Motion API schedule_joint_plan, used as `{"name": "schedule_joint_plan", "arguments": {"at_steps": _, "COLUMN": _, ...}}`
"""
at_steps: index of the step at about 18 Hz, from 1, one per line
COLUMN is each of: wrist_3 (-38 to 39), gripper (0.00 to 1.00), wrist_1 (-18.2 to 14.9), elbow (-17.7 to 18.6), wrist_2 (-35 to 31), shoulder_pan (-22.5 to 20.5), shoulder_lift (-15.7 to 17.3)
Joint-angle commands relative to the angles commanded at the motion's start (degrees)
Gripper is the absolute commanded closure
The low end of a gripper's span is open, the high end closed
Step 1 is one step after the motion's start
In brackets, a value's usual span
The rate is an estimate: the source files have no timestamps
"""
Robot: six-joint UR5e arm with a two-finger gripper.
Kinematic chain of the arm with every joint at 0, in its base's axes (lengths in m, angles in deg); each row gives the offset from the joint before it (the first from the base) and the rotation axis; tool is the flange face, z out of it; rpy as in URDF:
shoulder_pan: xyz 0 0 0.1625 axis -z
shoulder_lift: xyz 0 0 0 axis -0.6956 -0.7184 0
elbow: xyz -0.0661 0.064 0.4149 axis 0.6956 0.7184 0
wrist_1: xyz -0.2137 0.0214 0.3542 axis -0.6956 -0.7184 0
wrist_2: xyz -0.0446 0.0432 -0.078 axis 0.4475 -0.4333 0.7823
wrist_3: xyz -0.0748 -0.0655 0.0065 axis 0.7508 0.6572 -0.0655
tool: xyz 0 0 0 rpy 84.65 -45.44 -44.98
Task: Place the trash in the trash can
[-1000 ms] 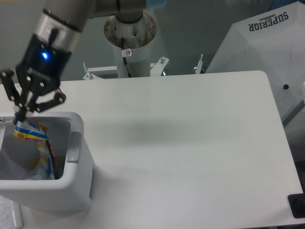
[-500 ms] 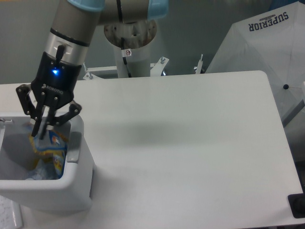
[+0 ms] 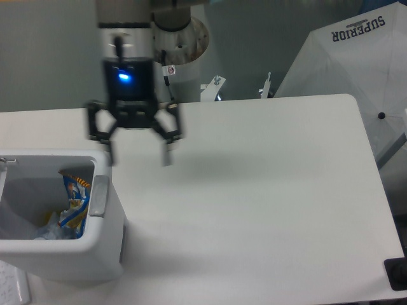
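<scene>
Fingers spread wide on the gripper (image 3: 139, 154), and we can see nothing held between them; the two tips hang apart over the white table (image 3: 254, 190), just beside the near corner of the trash can (image 3: 95, 254). We're looking at a slightly blurred wrist, with a blue light glowing on its black body above the fingers.

Down at the lower left sits the bin, boxy and white with a thick rim and its grey side tab (image 3: 98, 196) facing the table. Inside, we spot the blue snack packet (image 3: 74, 202) standing against the right inner wall, its yellow and red print showing. Below it, at the bottom of the bin, we make out something pale and clear that looks like the plastic bottle (image 3: 52, 232), though it's mostly hidden by the rim and we can't be sure of its outline.

Behind the table we see the robot's pale base column (image 3: 173, 70), and off to the right a white umbrella (image 3: 356, 70) with the word SUPERIOR printed on it.
</scene>
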Motion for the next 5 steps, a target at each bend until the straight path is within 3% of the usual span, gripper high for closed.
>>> {"name": "schedule_joint_plan", "arguments": {"at_steps": 2, "wrist_3": -10.1, "gripper": 0.00, "wrist_1": -1.1, "elbow": 0.4, "wrist_2": -0.2, "shoulder_pan": -3.3, "shoulder_lift": 0.9}}
{"name": "schedule_joint_plan", "arguments": {"at_steps": 5, "wrist_3": -16.1, "gripper": 0.00, "wrist_1": -3.9, "elbow": 0.2, "wrist_2": -0.4, "shoulder_pan": -4.8, "shoulder_lift": 2.5}}
